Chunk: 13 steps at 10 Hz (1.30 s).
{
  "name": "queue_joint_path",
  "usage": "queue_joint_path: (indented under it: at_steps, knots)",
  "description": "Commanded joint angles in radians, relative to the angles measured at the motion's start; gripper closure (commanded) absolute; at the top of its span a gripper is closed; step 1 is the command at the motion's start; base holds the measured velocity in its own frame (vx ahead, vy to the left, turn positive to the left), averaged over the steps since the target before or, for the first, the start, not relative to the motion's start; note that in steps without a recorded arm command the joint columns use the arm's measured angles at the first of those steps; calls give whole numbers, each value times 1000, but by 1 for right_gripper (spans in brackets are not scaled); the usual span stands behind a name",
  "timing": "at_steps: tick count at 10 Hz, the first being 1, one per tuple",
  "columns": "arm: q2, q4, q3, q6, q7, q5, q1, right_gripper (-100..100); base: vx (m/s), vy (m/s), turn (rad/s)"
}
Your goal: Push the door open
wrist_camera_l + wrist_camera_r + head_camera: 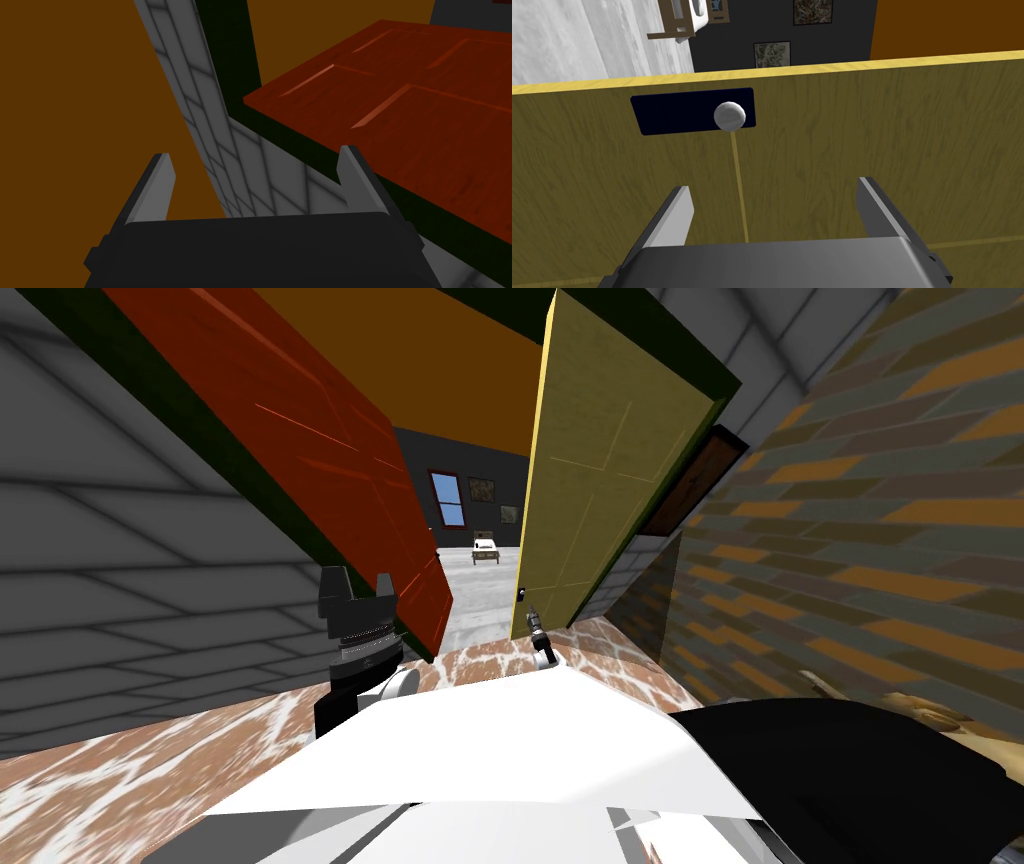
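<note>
— Starting from the left, what is the left gripper (357, 591) doing?
— It is hovering with its fingers spread wide, holding nothing, just beside the edge of the red door (330, 458), which is standing partly open.
— And in the middle?
— The gap between the two doors is showing a grey floor (490, 588) and a dark far wall (500, 468).
— So the right side is doing the work?
— I am thinking so. The right gripper (773, 184) is facing the yellow door (872, 150), which is also ajar. Its fingers are wide apart and empty, close to the panel and near the round pale knob (729, 116) on its dark plate (677, 112). Whether they are touching the panel, I cannot tell.
— How should it be pushing?
— I would be pressing flat on the panel on the knob side, far from the hinges. I would be moving steadily forward and following the swing, so the fingers aren't slipping off the edge.
</note>
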Motion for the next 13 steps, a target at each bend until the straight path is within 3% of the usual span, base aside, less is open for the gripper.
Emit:
queue_joint_path:
  at_steps: [1, 5, 8, 13]
  knots:
    - [0, 40, 3, -10, -2, -3, -14, -100, 72, -67, 51]
    - [0, 148, 12, -34, -7, -13, -51, -100, 87, -66, 54]
    - [1, 171, 12, -41, -7, -15, -61, -100, 61, -59, 24]
    - [4, 186, -1, -40, -2, -20, -72, -100, 179, 3, 27]
